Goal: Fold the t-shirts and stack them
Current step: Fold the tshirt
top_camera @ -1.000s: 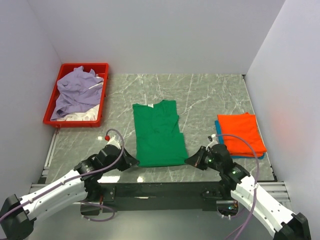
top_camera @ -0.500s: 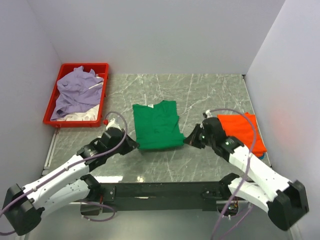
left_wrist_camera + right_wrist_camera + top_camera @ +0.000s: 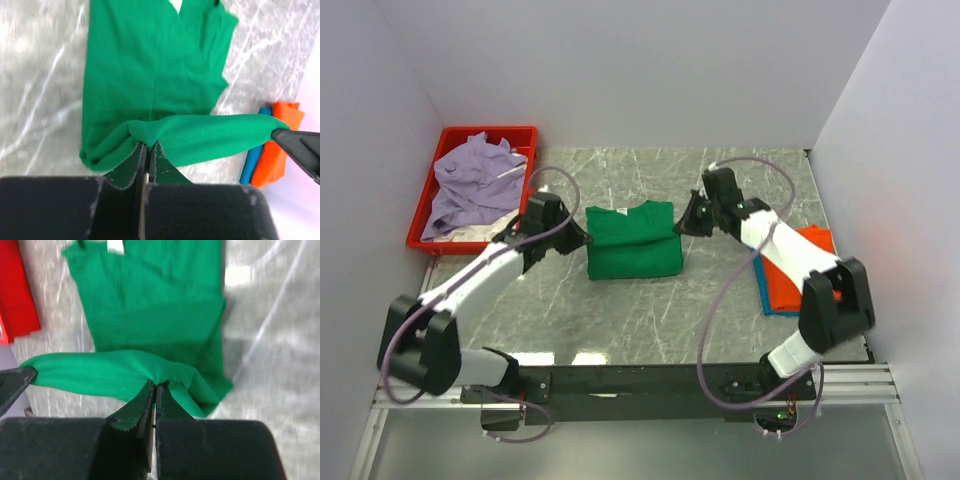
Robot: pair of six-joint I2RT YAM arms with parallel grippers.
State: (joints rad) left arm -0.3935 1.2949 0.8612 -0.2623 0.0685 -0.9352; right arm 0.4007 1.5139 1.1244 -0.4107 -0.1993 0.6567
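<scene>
The green t-shirt lies mid-table, its near hem lifted and carried over towards the collar. My left gripper is shut on the hem's left corner; in the left wrist view the cloth bunches between its fingertips. My right gripper is shut on the hem's right corner, as the right wrist view shows. The hem hangs stretched between both grippers above the rest of the shirt. An orange t-shirt lies folded on a blue one at the right. A lavender t-shirt is crumpled in the tray.
A red plastic tray stands at the back left, with white cloth under the lavender one. White walls close in the marble table on the left, back and right.
Both grippers have moved away from the table's near edge towards the back, carrying the green shirt's hem over its body. The visible shirt has become about half as long.
</scene>
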